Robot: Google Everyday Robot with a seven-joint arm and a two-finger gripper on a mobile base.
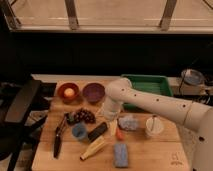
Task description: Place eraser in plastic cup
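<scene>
The pincer [110,123] hangs low, a little right of the plastic cup [79,131], its jaws apart and gripping nothing. The eraser [97,131] lies flat on the wooden surface [150,156], just right of the cup, between cup and pincer. Grapes [86,116] sit just behind the cup.

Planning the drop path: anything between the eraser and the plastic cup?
Camera view: nothing; the eraser lies beside the plastic cup. The gripper hangs at the eraser's other end.

the arm [160,102] reaches in from the right, elbow bent (forearm pointing down). the gripper [111,122] hangs low at centre, jaws wide.
</scene>
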